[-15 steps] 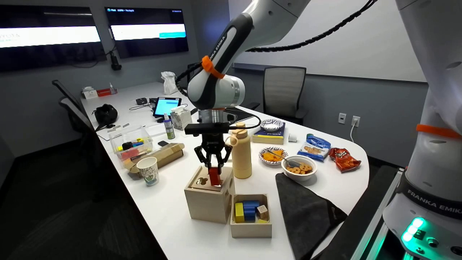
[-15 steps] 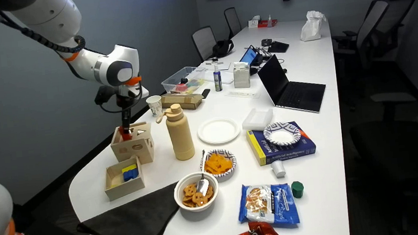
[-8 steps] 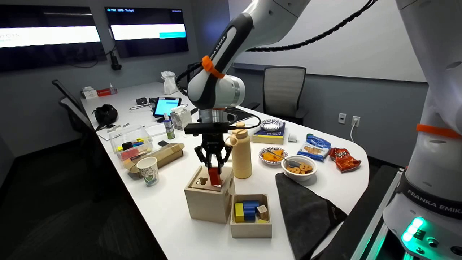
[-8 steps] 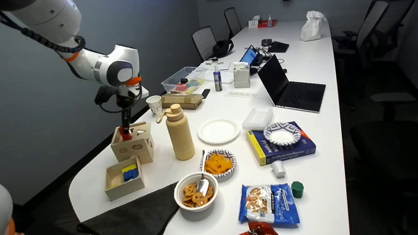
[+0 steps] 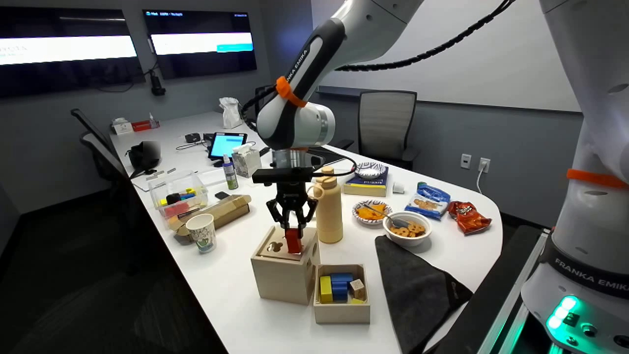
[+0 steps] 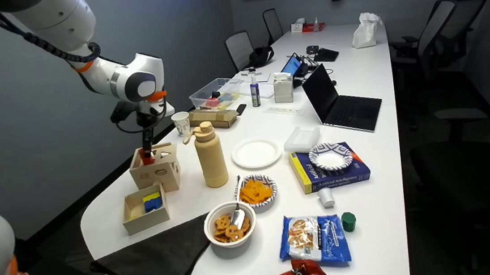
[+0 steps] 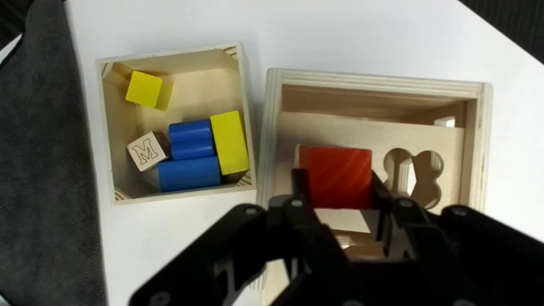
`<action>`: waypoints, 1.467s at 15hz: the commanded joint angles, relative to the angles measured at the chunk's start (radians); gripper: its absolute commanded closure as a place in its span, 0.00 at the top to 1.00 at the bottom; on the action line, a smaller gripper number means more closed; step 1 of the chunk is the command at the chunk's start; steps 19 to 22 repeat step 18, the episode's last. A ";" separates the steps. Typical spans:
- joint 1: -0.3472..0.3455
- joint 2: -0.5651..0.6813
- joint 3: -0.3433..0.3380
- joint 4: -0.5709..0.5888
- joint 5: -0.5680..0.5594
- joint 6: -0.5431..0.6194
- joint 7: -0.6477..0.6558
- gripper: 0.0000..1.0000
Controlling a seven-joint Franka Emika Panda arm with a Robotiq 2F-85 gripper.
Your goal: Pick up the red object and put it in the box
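Got the black two-finger gripper clamped on the small solid-red boxy block, with a finger against each side and no visible gap at the contact in the wrist view. Parked right over the light plain-wood cube with shape-sorter holes in its top, so well past the grab by the look of things. Reckon now on the insertion step: in roughly the right place, but not let go yet. Hard to say about the block's bottom end, though. Could be touching the top panel, could be hovering just above, could be poking into a hole; hidden below the grip.

Next up, probably needs lining up square with a matching hole, then a gentle straight push down. Wouldn't spread the fingers before that, or might end up with a block lying on the panel. Steer away from the round-lobed cutout just beside the fingertips, likely the wrong fit for a boxy shape.

Pose-wise, pointing pretty much straight down in both exterior views, at the end of a white-and-black arm sloping down from above. Worth keeping sideways moves small, with a tan cylindrical bottle near the gripper and a smaller shallow wooden tray lower down, just beside the cube toward the robot's base.
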 commanded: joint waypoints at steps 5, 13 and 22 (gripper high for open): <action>0.004 -0.009 0.002 -0.076 0.018 0.050 0.019 0.08; -0.003 -0.016 0.024 -0.096 0.026 0.158 -0.042 0.89; -0.002 -0.032 0.036 -0.108 0.019 0.172 -0.081 1.00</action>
